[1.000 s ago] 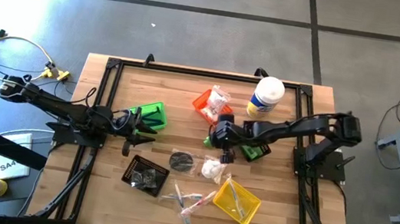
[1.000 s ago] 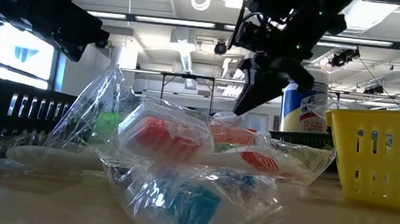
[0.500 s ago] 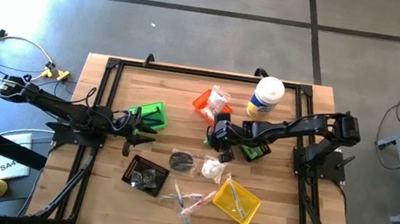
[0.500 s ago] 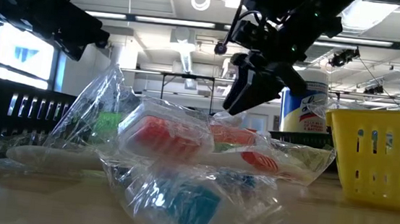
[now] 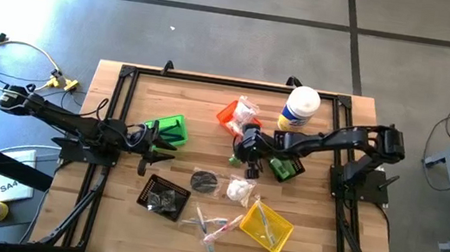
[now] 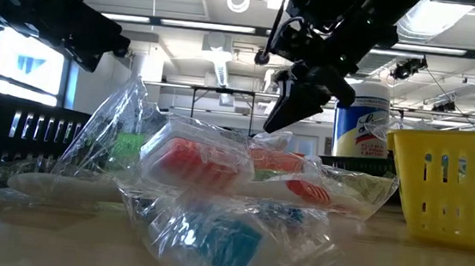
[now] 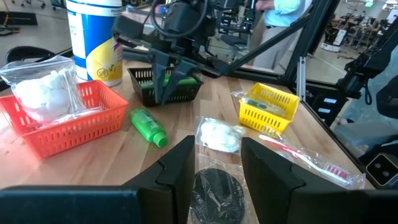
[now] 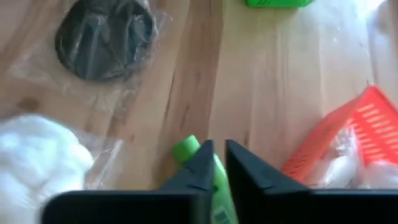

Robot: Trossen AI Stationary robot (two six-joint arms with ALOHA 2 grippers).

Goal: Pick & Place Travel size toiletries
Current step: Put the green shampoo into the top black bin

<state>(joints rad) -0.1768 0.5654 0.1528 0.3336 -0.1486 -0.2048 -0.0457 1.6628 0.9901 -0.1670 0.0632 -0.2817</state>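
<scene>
A small green bottle (image 7: 148, 127) lies on its side on the wood beside the orange basket (image 7: 62, 124). My right gripper (image 7: 165, 94) hangs just above it, slanting down, fingers shut with nothing between them; the bottle's cap (image 8: 185, 149) shows just past the fingertips. A white cotton packet (image 5: 240, 191), a black disc in clear wrap (image 5: 204, 180) and clear-wrapped sticks (image 5: 214, 225) lie toward the near edge. My left gripper (image 7: 217, 177) waits open and level at the table's left, by the green bin (image 5: 168, 129).
The tall white-lidded canister (image 5: 298, 110) stands at the far right. A dark green bin (image 5: 287, 167) sits right of my right gripper, a yellow bin (image 5: 267, 225) and a black bin (image 5: 165, 198) near the front edge. The orange basket (image 5: 231, 114) holds a crinkly packet.
In the low view my right gripper's fingers stood apart half a second ago and have shut again, still above the green bottle. Nothing on the table has moved.
</scene>
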